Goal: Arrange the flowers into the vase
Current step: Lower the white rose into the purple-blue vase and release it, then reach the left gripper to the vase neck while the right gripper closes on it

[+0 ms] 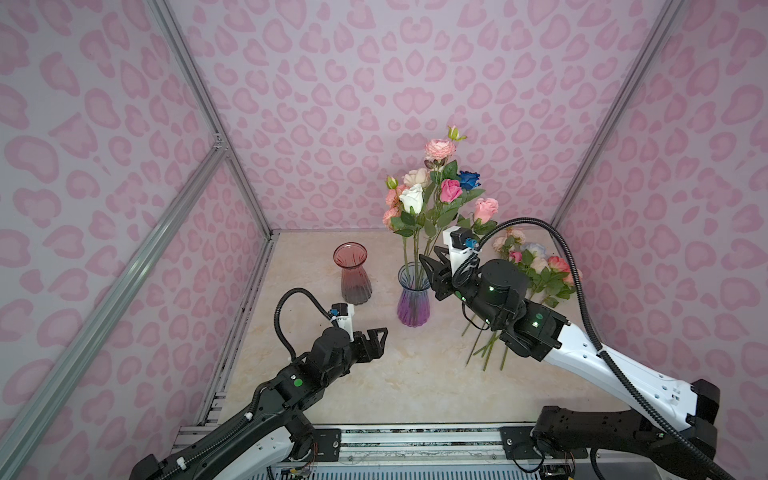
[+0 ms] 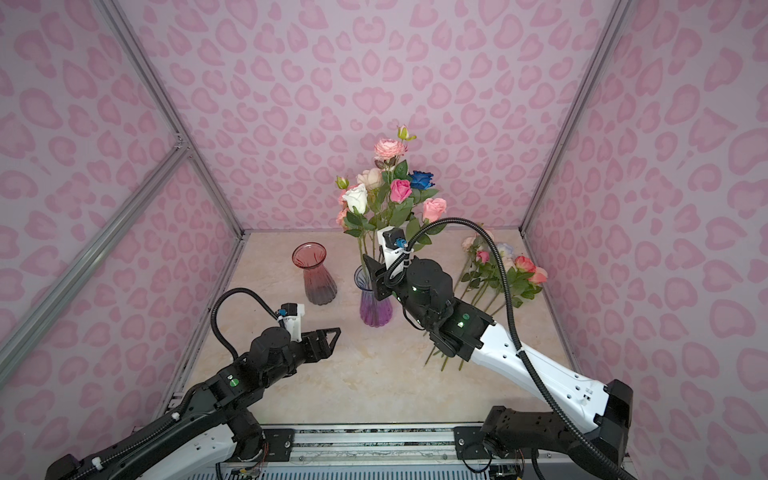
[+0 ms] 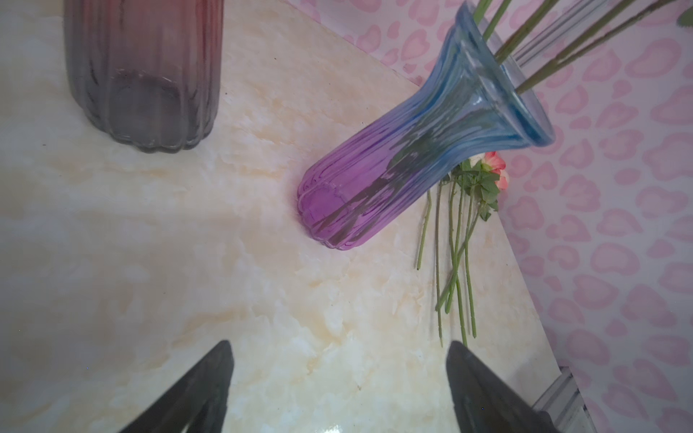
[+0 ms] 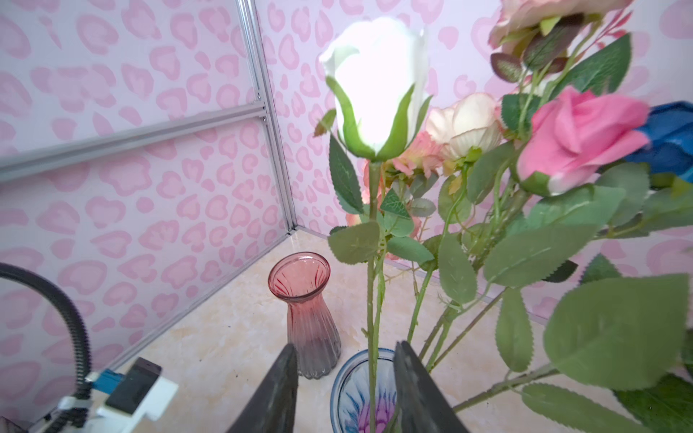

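Observation:
A blue-to-purple glass vase (image 1: 412, 307) (image 2: 375, 307) stands mid-table with several flowers in it: a white rose (image 1: 412, 198) (image 4: 377, 82), pink, peach and blue heads. My right gripper (image 1: 432, 259) (image 4: 345, 345) is moving well above the vase's mouth (image 4: 337, 386), open. The white rose's stem runs between its jaws without touching either. More flowers (image 1: 536, 266) (image 2: 511, 270) lie loose on the table at the right, partly under the right arm. My left gripper (image 1: 380, 336) (image 3: 339, 343) is open and empty, low over the table in front of the vases.
An empty red glass vase (image 1: 351, 272) (image 3: 142, 71) (image 4: 305, 311) stands left of the purple vase (image 3: 375, 187). Loose stems (image 3: 455, 243) point toward the table's front. Pink patterned walls with metal frames close in the marble table (image 1: 395, 386) on three sides.

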Tool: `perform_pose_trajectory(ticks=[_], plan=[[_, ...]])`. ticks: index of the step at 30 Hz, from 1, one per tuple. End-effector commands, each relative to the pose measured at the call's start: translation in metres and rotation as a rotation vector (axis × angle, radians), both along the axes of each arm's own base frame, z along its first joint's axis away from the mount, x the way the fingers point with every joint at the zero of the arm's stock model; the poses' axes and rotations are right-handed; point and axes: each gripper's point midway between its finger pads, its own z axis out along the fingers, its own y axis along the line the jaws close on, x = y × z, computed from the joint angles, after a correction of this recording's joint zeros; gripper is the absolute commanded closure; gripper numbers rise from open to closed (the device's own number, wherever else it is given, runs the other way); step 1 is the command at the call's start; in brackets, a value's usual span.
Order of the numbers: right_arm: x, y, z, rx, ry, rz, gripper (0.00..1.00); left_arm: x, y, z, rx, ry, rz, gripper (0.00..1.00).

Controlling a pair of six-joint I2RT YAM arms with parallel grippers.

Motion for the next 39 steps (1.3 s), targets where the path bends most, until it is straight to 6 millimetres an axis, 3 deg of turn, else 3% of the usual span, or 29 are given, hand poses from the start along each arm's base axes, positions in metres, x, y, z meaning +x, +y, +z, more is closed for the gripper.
perform_pose_trajectory(ticks=[1,5,9,14,19,22,25,26,30,31,34,36,39], plan=[[-0.013,-0.009,-0.002,0.043,0.062,0.017,0.56,0.006,-0.015,0.009,0.025,-0.063,-0.062,0.13],[-0.024,-0.044,-0.014,0.072,0.104,-0.061,0.56,0.009,-0.025,-0.006,0.110,-0.057,-0.088,0.17],[-0.028,-0.078,-0.044,0.102,0.195,-0.182,0.54,0.014,-0.038,0.007,0.177,-0.117,-0.107,0.17],[-0.025,-0.115,-0.073,0.135,0.355,-0.345,0.49,0.024,-0.039,0.050,0.151,-0.128,-0.067,0.14],[-0.018,-0.134,-0.073,0.148,0.384,-0.405,0.49,0.033,-0.039,0.107,0.059,-0.066,-0.060,0.16],[-0.016,-0.141,-0.072,0.164,0.380,-0.423,0.49,0.047,-0.035,0.115,0.015,0.097,-0.029,0.29],[-0.013,-0.148,-0.074,0.158,0.383,-0.443,0.50,0.060,-0.038,0.113,-0.044,0.247,-0.031,0.51],[-0.012,-0.149,-0.076,0.154,0.390,-0.445,0.50,0.063,-0.038,0.111,-0.040,0.281,-0.020,0.53],[-0.010,-0.156,-0.083,0.161,0.410,-0.444,0.50,0.066,-0.043,0.103,0.004,0.357,-0.031,0.54],[-0.009,-0.158,-0.087,0.163,0.416,-0.445,0.50,0.071,-0.046,0.112,-0.004,0.347,-0.031,0.54],[-0.006,-0.158,-0.095,0.173,0.441,-0.426,0.50,0.078,-0.049,0.106,0.035,0.377,-0.024,0.55],[-0.003,-0.154,-0.102,0.190,0.476,-0.404,0.50,0.083,-0.045,0.105,0.055,0.364,0.002,0.53],[0.003,-0.126,-0.113,0.237,0.549,-0.303,0.48,0.087,-0.044,0.101,0.062,0.345,0.008,0.49]])
